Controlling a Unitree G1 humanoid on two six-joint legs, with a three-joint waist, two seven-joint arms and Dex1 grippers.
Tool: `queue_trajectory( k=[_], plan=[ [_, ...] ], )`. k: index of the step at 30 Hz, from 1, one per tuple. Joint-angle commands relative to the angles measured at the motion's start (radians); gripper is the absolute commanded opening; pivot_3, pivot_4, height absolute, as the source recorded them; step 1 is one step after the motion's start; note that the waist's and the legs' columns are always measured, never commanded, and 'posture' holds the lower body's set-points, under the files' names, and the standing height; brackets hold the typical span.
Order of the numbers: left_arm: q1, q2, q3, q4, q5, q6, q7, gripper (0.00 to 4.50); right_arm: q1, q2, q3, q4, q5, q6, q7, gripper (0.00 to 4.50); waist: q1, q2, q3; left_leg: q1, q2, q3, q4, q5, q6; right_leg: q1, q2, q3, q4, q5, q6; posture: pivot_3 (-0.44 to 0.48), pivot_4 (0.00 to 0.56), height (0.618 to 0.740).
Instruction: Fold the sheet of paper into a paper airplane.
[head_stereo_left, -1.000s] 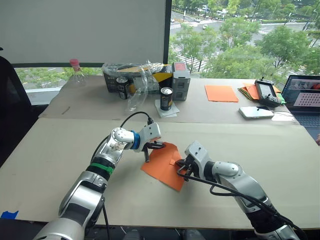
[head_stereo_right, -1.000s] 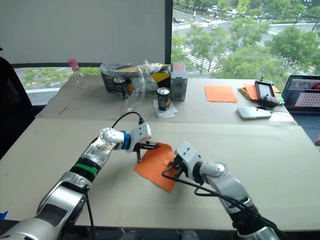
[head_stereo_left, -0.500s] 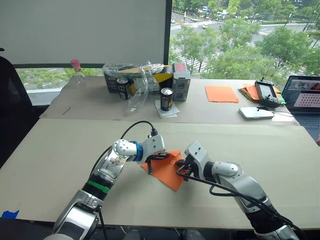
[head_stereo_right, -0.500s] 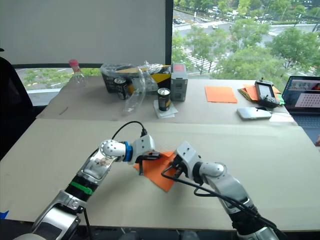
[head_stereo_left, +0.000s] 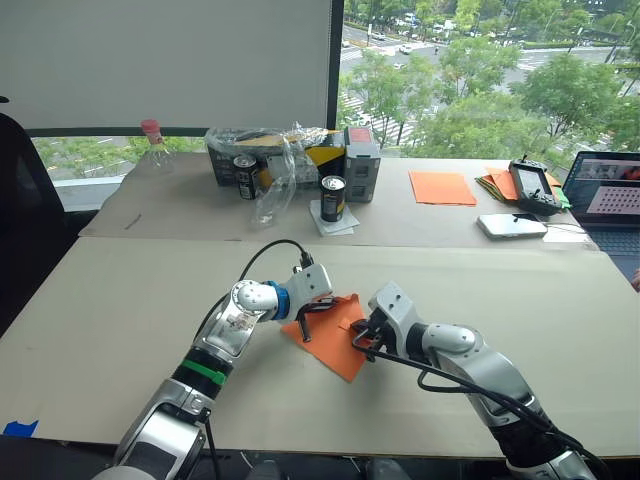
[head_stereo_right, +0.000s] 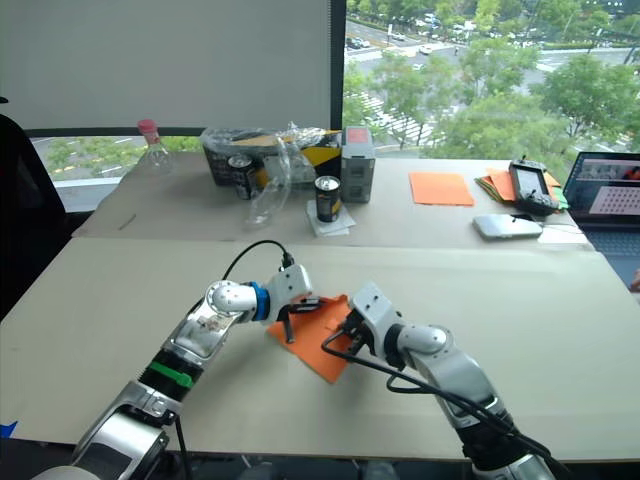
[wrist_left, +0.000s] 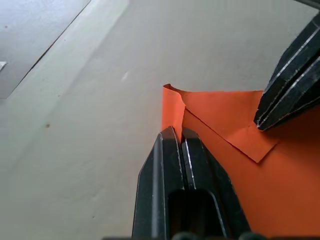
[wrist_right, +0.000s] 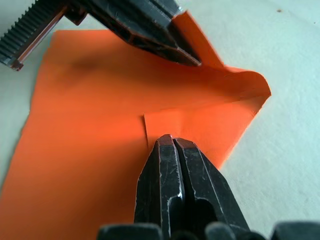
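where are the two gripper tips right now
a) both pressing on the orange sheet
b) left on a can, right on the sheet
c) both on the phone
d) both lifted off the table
a: the left gripper and right gripper both rest shut on the sheet of paper.

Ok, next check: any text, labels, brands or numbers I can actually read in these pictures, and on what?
None can be read.
Two dark cans: label print too small to read.
Grey box with a red patch on top: print blurred.
Laptop screen: a grid of marks, not legible.
Handheld controller screen: nothing legible.
Sheet of paper under the left gripper and right gripper: plain orange, no print.
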Motion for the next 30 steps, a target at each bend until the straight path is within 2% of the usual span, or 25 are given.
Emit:
queue_trajectory(
  k=[1, 5, 10, 19, 27, 30],
  plan=[
    [-0.047, -0.023, 0.104, -0.001, -0.130, 0.121, -0.019, 0.01, 0.021, 0.004, 0.022, 0.009, -0.003, 0.036, 0.002, 0.00, -0.002, 0.000, 0.000, 0.000, 0.000, 0.000, 0.000, 0.000, 0.000, 0.000, 0.000, 0.000, 0.000, 0.000, 0.000, 0.000, 0.150, 0.715],
    [-0.096, -0.032, 0.167, 0.067, -0.213, 0.220, -0.042, 0.01, 0.017, 0.011, 0.023, 0.016, -0.005, 0.034, -0.001, 0.00, -0.003, 0.000, 0.000, 0.000, 0.000, 0.000, 0.000, 0.000, 0.000, -0.001, 0.000, 0.000, 0.000, 0.000, 0.000, 0.000, 0.150, 0.715],
    [-0.168, -0.046, 0.213, 0.227, -0.248, 0.236, -0.038, 1.52, 0.018, 0.019, 0.024, 0.018, -0.006, 0.031, -0.003, 0.00, -0.007, 0.000, 0.000, 0.000, 0.000, 0.000, 0.000, 0.000, 0.000, -0.001, 0.001, 0.000, 0.001, 0.000, 0.000, 0.000, 0.150, 0.715],
    [-0.273, -0.039, 0.214, 0.444, -0.223, 0.171, -0.091, 1.52, 0.027, 0.022, 0.018, 0.009, -0.005, 0.035, -0.012, 0.00, -0.008, 0.000, 0.000, 0.000, 0.000, 0.000, 0.000, 0.000, 0.000, -0.001, 0.001, 0.000, 0.001, 0.000, 0.000, 0.000, 0.150, 0.715],
    [-0.298, -0.033, 0.202, 0.481, -0.214, 0.139, -0.170, 1.52, 0.033, 0.023, 0.016, 0.001, -0.003, 0.041, -0.022, 0.00, -0.008, 0.000, 0.000, 0.000, 0.000, 0.000, 0.000, 0.000, 0.000, -0.001, 0.001, 0.000, 0.000, 0.000, 0.000, 0.000, 0.150, 0.715],
    [-0.299, -0.029, 0.193, 0.486, -0.199, 0.121, -0.178, 0.75, 0.032, 0.023, 0.015, 0.003, -0.004, 0.040, -0.022, 0.00, -0.007, 0.000, 0.000, 0.000, 0.000, 0.000, 0.000, 0.000, 0.000, -0.001, 0.001, 0.000, 0.000, 0.000, 0.000, 0.000, 0.150, 0.715]
  ],
)
